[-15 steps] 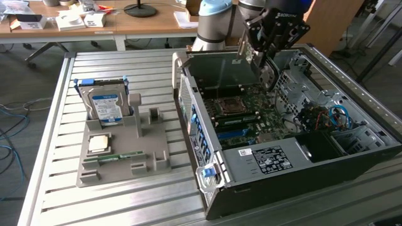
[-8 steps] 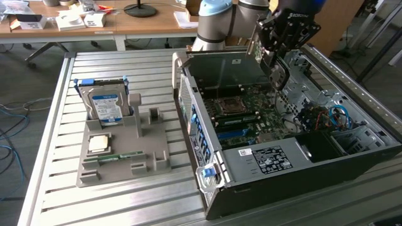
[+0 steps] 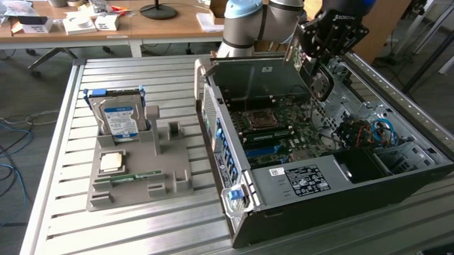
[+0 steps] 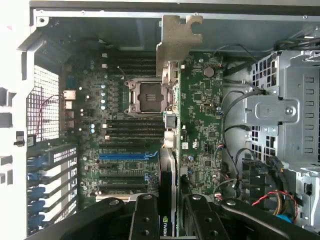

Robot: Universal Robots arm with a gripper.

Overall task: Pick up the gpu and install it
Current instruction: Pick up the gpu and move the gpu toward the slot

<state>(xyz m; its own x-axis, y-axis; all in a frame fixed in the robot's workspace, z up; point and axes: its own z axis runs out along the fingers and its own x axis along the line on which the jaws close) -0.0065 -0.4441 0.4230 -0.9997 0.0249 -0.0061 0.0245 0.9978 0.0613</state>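
**Card held edge-on above the open case**

The gripper (image 3: 317,53) has its jaws clamped on the gpu (image 3: 319,79), one on each face of the board. The wrist view shows the fingers (image 4: 145,220) flanking the card's thin edge. The gpu hangs over the end of the open computer case (image 3: 305,218) that lies farthest from the exterior camera. It is above the motherboard (image 4: 200,110) and is not seated in any slot.

The card is judged light and stiff, yet fragile. The board itself should not flex, but its small parts and the fan could be harmed by a hard squeeze (the bare board margins, clear of the fan, look the safest hold).

It is a thin green circuit card with a round black fan (image 3: 324,85) on one face. Its silver end bracket (image 4: 178,42) sits nearest the case wall.
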